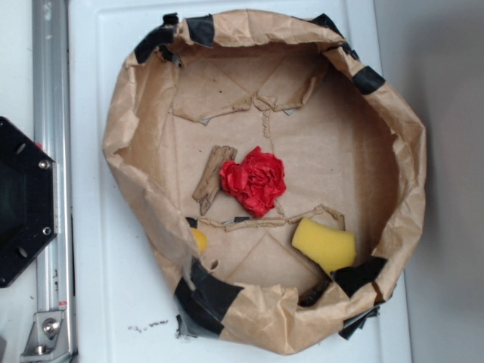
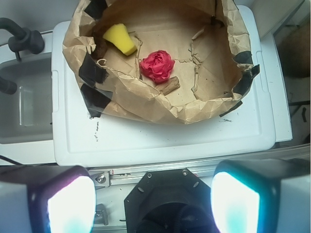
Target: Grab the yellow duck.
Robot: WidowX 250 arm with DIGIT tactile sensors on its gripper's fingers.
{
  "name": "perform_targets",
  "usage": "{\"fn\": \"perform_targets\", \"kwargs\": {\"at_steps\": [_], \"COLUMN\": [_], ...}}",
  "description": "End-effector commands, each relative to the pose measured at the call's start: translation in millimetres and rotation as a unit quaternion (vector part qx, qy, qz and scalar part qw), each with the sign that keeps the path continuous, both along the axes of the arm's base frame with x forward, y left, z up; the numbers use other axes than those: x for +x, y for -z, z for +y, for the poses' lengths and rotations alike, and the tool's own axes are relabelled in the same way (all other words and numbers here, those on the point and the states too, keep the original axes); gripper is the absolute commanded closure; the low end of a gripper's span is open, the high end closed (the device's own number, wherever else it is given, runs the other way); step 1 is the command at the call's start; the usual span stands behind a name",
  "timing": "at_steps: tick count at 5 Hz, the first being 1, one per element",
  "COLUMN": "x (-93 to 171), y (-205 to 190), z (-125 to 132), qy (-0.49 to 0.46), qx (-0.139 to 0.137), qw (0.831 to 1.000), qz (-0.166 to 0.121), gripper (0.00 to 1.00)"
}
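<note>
text: none readable | labels: none | brands: none | numbers: none | signs: none | both views checked

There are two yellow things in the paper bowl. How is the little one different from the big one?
The yellow duck is small, smooth and deep yellow; the foam block is bigger, paler and porous. The duck is tucked against the paper wall, so only part of it shows; the block lies in plain sight on the floor of the bowl. The wrist view shows the block but not the duck. Both are yellow and sit along the same edge.
</note>
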State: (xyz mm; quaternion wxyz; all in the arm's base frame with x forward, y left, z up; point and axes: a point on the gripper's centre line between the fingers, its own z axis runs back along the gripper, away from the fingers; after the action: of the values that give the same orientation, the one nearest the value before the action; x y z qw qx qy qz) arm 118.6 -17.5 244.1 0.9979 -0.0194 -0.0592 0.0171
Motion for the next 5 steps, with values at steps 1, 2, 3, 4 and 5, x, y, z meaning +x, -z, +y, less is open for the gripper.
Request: {"fn": "perform_targets", "kwargs": {"at_steps": [1, 2, 3, 4, 5], "x": [0.0, 48.9, 94.0, 103.5, 99.5], "y": [0.0, 13.6, 61.0, 89.4, 129.6], "z": [0.0, 1.2, 8.1, 13.1, 18.2], "qy": [0.000, -0.052, -0.150, -0.161, -0.150], "qx": [0.000, -0.037, -0.066, -0.059, -0.002], "qw": [1.000, 0.997, 0.983, 0.979, 0.976], "qz": [0.000, 0.054, 0.081, 0.111, 0.157], "gripper": [0.00, 0.00, 0.00, 0.00, 0.00]}}
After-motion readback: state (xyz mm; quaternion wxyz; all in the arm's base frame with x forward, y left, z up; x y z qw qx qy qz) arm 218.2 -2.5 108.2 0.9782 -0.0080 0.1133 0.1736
